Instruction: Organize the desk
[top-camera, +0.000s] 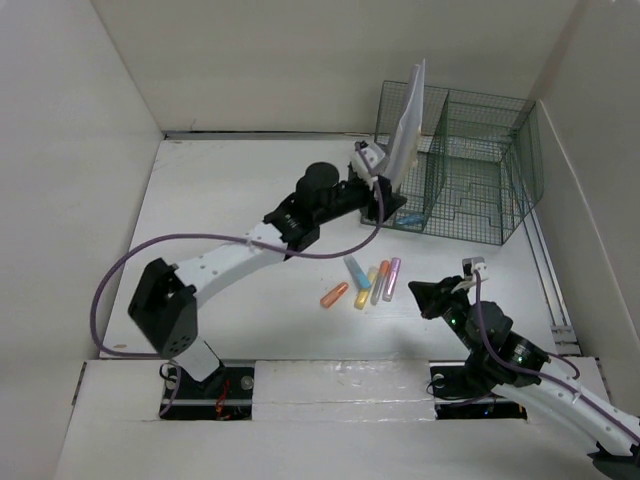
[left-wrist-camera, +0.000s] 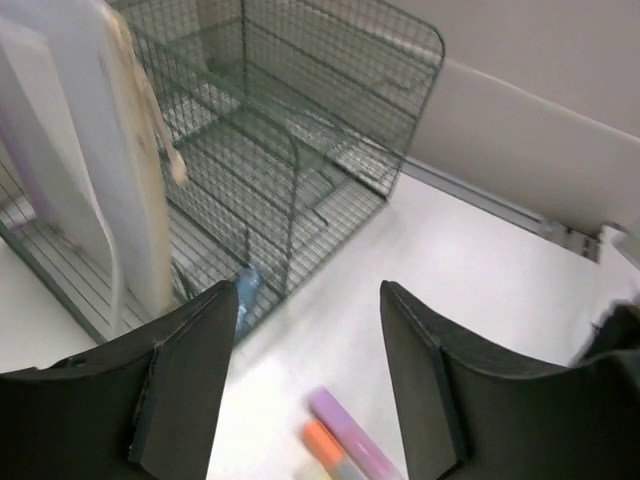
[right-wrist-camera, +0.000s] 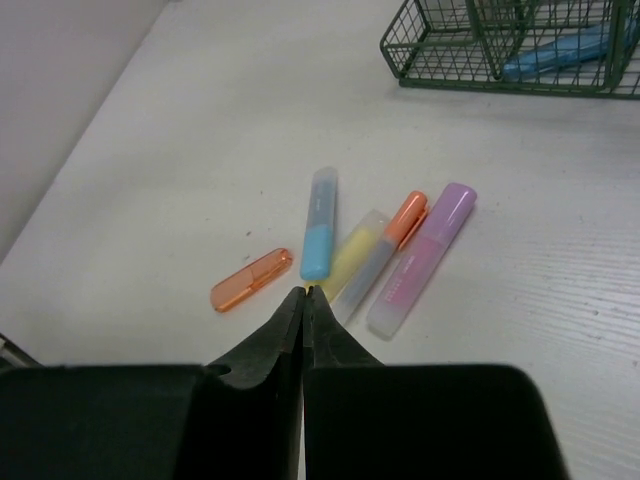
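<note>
The white desk (top-camera: 225, 195) holds a loose cluster of highlighters: blue (top-camera: 357, 271), yellow (top-camera: 366, 288), orange (top-camera: 380, 281), purple (top-camera: 391, 278), and a separate orange marker (top-camera: 334, 294). They also show in the right wrist view: blue (right-wrist-camera: 319, 237), yellow (right-wrist-camera: 355, 257), orange (right-wrist-camera: 405, 218), purple (right-wrist-camera: 420, 260), and the separate orange marker. My left gripper (top-camera: 386, 208) is open and empty (left-wrist-camera: 308, 300) at the front left corner of the green wire rack (top-camera: 460, 165). My right gripper (top-camera: 425, 296) is shut and empty (right-wrist-camera: 304, 291), just right of the highlighters.
White papers (top-camera: 405, 125) stand upright in the rack's left compartment and show in the left wrist view (left-wrist-camera: 90, 170). A blue pen (right-wrist-camera: 555, 55) lies inside the rack near its front. White walls enclose the desk on three sides.
</note>
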